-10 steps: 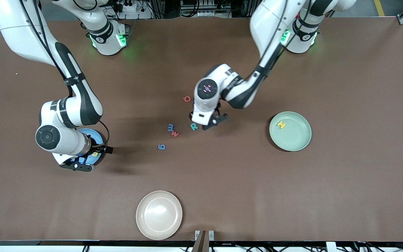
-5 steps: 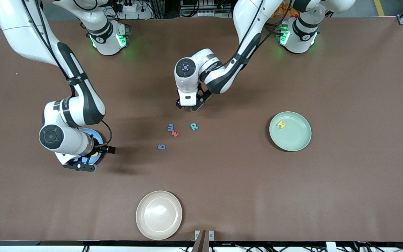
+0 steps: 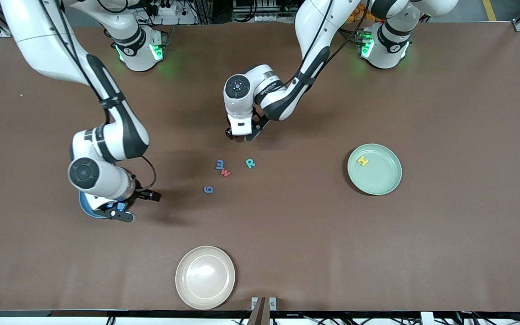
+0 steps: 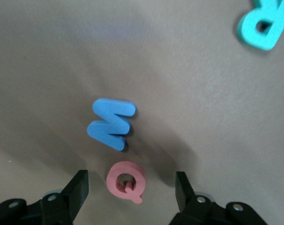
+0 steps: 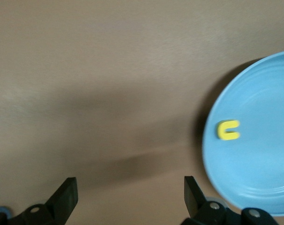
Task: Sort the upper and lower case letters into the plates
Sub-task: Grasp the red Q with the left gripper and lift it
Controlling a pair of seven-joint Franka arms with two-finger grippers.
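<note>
My left gripper (image 3: 241, 136) is down at the table with its open jaws (image 4: 131, 182) on either side of a pink Q (image 4: 126, 180), a gap showing on both sides. The arm hides the Q in the front view. Nearer the front camera lie a blue m (image 3: 220, 164), a red w (image 3: 226, 172), a teal R (image 3: 250, 163) and a blue g (image 3: 208, 189). The mint green plate (image 3: 379, 179) holds a yellow H (image 3: 363, 160). The blue plate (image 5: 261, 154) holds a yellow u (image 5: 227, 130). My right gripper (image 3: 136, 206) hangs open and empty beside that plate's rim (image 3: 86, 208).
A cream-beige plate (image 3: 205, 277) sits empty near the table's front edge. The right arm's wrist and gripper cover most of the blue plate in the front view. Bare brown tabletop lies between the loose letters and the green plate.
My left gripper moved from beside the R toward the robots' bases, came down over the Q, and its jaws narrowed. The right gripper slid off the blue plate toward the table's middle.
</note>
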